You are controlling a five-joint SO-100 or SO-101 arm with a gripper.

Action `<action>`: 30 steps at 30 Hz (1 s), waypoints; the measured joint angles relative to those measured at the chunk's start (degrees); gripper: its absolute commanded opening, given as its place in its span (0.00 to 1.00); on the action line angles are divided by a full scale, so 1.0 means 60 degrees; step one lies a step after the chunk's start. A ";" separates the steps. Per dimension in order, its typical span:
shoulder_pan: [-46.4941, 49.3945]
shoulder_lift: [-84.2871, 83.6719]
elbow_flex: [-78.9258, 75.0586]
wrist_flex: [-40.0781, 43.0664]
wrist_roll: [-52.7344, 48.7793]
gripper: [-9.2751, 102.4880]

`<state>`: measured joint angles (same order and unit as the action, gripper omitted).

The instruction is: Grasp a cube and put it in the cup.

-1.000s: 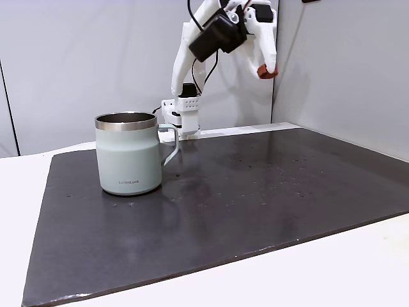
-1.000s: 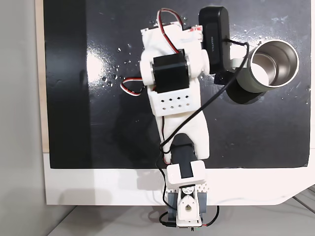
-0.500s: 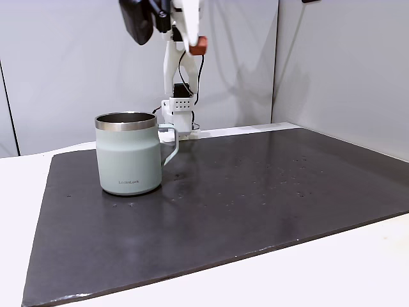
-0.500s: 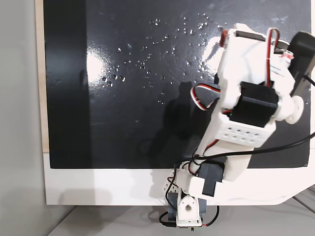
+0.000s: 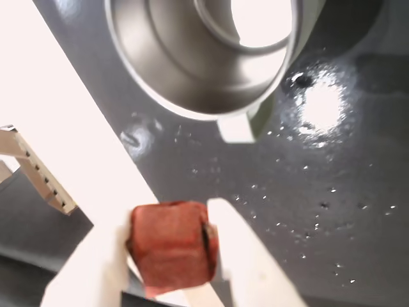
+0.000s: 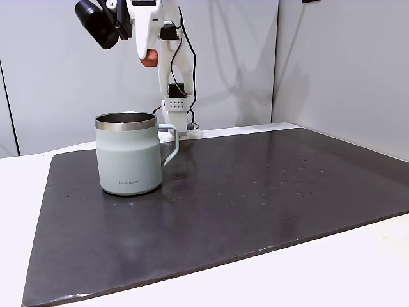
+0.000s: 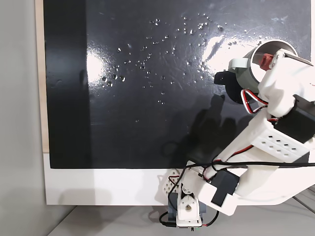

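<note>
Cube (image 5: pixel 171 246) is sitting clamped between the two white fingers (image 5: pixel 246 256) of the claw (image 5: pixel 167 251), which is closing on it from both sides in the wrist view; the reddish-brown block is filling the gap between the fingers.

Seen from the side in a fixed view, the cube (image 6: pixel 149 57) is hanging in the claw (image 6: pixel 147 56) high above the cup (image 6: pixel 128 153), over the right side of the cup's rim and well clear of it. From above in a fixed view, the cube (image 7: pixel 266 60) is showing over the cup's (image 7: pixel 245 76) mouth, near the rim, with the arm (image 7: pixel 275 132) covering much of the cup.

In the wrist view the cup (image 5: pixel 204 57) is lying ahead of the claw, its steel inside bare and shining, nothing lying in the part that shows; its handle (image 5: pixel 238 126) is pointing back toward the cube.

The cup is standing upright on the dark mat (image 6: pixel 255 198), toward the mat's left side in the side view, handle turned right.
</note>
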<state>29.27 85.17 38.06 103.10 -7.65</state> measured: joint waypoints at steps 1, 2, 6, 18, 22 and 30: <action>0.0088 -0.0103 0.0059 0.0000 -0.0059 0.14; 0.0190 -0.0249 0.0103 0.0000 -0.0132 0.14; 0.0674 -0.0864 0.0103 0.0000 -0.0322 0.14; 0.1084 -0.2080 0.0103 -0.0029 -0.0601 0.14; 0.1099 -0.2080 0.0103 -0.0029 -0.0601 0.14; 0.1025 -0.2080 0.0103 -0.0029 -0.0469 0.28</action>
<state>35.42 72.69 38.67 102.92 -10.46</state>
